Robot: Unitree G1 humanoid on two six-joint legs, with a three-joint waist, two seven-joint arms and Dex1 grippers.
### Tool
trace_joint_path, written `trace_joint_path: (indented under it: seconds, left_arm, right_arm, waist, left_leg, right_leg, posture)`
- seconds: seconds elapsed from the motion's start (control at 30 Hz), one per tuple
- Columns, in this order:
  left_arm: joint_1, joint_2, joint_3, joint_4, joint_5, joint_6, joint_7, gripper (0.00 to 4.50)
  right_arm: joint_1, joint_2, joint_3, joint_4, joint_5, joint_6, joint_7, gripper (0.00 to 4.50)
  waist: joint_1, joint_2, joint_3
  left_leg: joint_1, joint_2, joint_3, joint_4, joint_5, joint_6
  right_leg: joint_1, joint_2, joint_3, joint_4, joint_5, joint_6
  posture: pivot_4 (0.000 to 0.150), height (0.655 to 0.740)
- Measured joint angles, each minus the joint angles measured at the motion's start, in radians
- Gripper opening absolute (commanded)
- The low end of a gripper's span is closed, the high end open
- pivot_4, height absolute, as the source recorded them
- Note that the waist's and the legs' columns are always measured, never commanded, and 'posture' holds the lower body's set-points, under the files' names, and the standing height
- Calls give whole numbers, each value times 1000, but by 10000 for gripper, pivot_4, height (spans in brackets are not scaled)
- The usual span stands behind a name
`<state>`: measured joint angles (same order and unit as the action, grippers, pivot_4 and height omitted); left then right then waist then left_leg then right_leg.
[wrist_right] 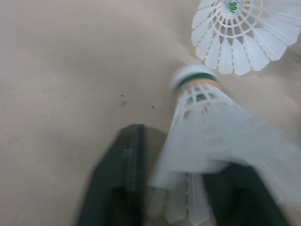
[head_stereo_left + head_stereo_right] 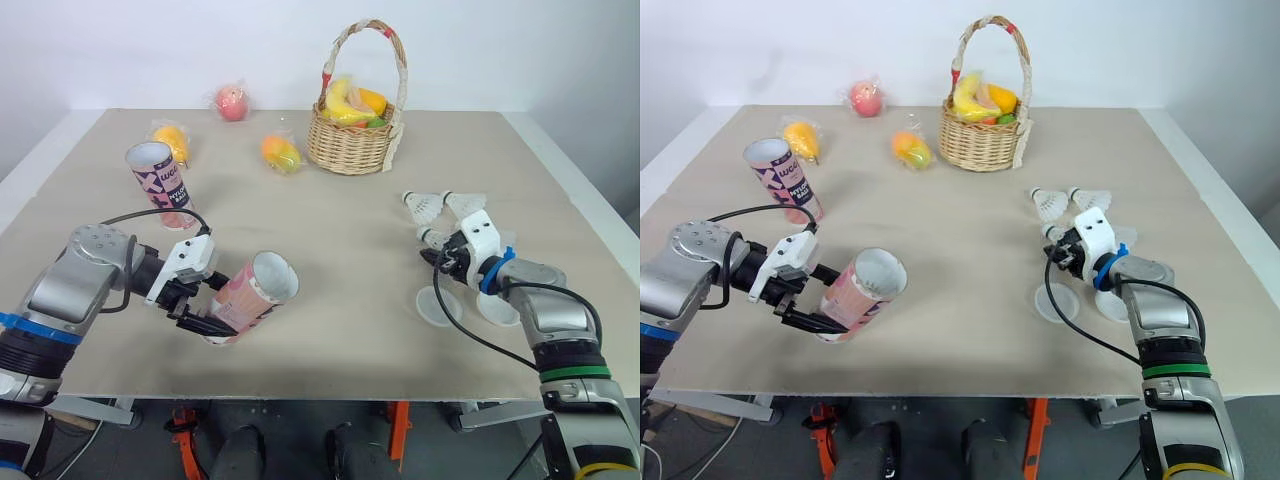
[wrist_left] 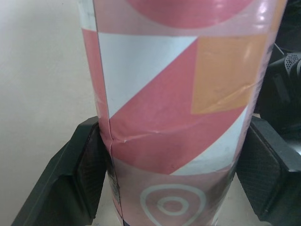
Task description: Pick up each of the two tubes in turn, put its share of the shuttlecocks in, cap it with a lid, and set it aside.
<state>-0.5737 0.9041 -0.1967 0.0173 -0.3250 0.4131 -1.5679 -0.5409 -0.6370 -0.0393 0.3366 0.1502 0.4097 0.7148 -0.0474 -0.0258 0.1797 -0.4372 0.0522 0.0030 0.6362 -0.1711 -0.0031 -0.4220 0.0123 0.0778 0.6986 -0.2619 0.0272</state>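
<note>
While the left claw (image 2: 208,305) grips the pink tube (image 2: 258,288) near its closed end, I see that tube tilted in the lower left of the head view. Its open mouth is turned up and toward the middle of the table (image 2: 350,230). On the left wrist camera the black pads (image 3: 91,165) press against the tube's patterned wall, one on each side, so I read this claw as clamped on the tube. The closed end sits low over the table; I cannot tell whether it touches.

A second tube (image 2: 158,178) stands upright at the left of the frame, farther back, mouth open, well apart from the one I hold.

At the right of the frame, the right claw (image 2: 436,252) hangs low over the table. Its wrist camera shows a shuttlecock not yet held, with the feather skirt between the two fingers and the cork pointing away from the wrist. That view is blurred, but the claw is still closing on it. Two loose shuttlecocks (image 2: 425,207) lie side by side just beyond this claw, toward the top of the frame. Two clear lids (image 2: 438,305) lie flat, side by side, just below the claw in the frame; the forearm covers part of the right one.

At top centre a wicker basket (image 2: 350,145) holds bananas and other fruit. Three wrapped fruits (image 2: 281,152) lie to its left, one reddish, two orange-yellow.
</note>
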Motion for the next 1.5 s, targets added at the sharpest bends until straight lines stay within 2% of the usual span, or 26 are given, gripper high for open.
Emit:
trace_joint_path:
  seconds: [0.03,0.33,0.4,0.47,0.53,0.6,0.77,0.93,1.17,1.37,1.5]
  left_arm:
    - [0,0,0,0,0,0,0,36106]
    - [8,4,4,-8,-3,3,12,36106]
    - [8,4,4,-8,-2,3,12,36106]
    - [7,4,4,-3,-2,2,11,36106]
    - [2,-1,3,3,0,0,11,36106]
    - [-10,-11,-1,10,3,-2,11,36106]
    - [-14,-16,-1,13,4,-2,12,36106]
    - [-13,-16,-1,11,2,-1,13,36106]
    - [-12,-14,0,10,2,0,18,36106]
    - [-12,-14,0,10,1,0,21,36106]
    - [-12,-14,0,8,1,-1,18,36106]
  right_arm:
    - [1,0,0,-1,0,0,1,409]
    - [87,-100,-8,-293,126,19,211,409]
    - [81,-129,-8,-402,173,12,285,409]
    - [24,-164,24,-595,268,-16,439,409]
    - [-22,-168,83,-669,289,-39,508,409]
    - [-138,-135,211,-654,228,-97,573,409]
    - [-302,-55,325,-537,134,-174,616,409]
    - [-383,2,411,-422,63,-262,681,409]
    - [-449,61,466,-363,35,-313,747,409]
    - [-524,133,480,-293,15,-308,757,23504]
    - [-539,137,464,-282,31,-296,773,41811]
  waist:
    - [0,0,0]
    - [1,1,0]
    - [0,1,1]
    - [0,1,1]
    - [1,1,1]
    - [1,1,1]
    - [1,1,1]
    - [2,1,1]
    - [2,1,1]
    - [2,1,1]
    - [3,1,1]
  left_leg:
    - [0,0,0,0,0,0]
    - [0,0,0,0,0,0]
    - [0,0,0,0,0,0]
    - [0,1,-1,0,0,0]
    - [0,1,-2,0,0,0]
    - [0,1,-1,2,0,0]
    - [-1,1,-1,1,0,0]
    - [-1,2,-1,0,0,0]
    - [-1,2,-2,0,0,0]
    - [-1,3,-2,0,0,0]
    - [-1,3,-2,0,0,0]
  right_leg:
    - [0,0,0,0,0,0]
    - [0,0,0,0,0,0]
    - [0,0,0,0,0,0]
    - [0,0,-1,0,0,-1]
    - [0,0,-2,0,0,-1]
    - [0,0,-2,0,0,-1]
    - [-1,0,-2,0,0,-1]
    - [-2,0,-3,0,-2,-3]
    - [-2,0,-4,0,-2,-4]
    - [-1,1,-5,1,-1,-5]
    - [-1,1,-5,1,-1,-5]
  posture:
    - [1500,7400]
    - [1500,7400]
    - [1500,7400]
    - [1500,7400]
    - [1500,7400]
    - [1500,7400]
    - [1500,7400]
    - [1500,7400]
    - [1500,7400]
    - [1500,7400]
    - [1500,7400]
